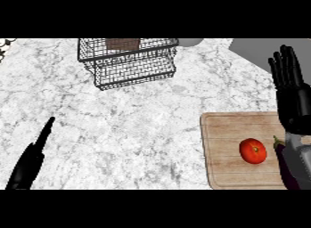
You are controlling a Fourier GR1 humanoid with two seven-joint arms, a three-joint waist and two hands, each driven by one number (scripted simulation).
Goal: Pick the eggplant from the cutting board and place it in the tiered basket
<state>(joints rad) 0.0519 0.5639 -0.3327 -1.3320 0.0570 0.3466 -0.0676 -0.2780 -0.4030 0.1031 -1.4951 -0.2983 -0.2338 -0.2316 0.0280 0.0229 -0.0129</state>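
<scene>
Two black hands show. Right hand (293, 91), fingers straight and spread, is raised above the far right corner of the wooden cutting board (227, 133) and holds nothing. Eggplant (284, 164) lies beneath the grey right forearm at the board's right edge, just beside a tomato (253, 150). Left hand (31, 156) rests at lower left, fingers straight and together. Tiered wire basket (128, 60) stands well apart, far left. Advisable approach: lower the hand, close along the eggplant's length, avoid nudging the tomato.
</scene>
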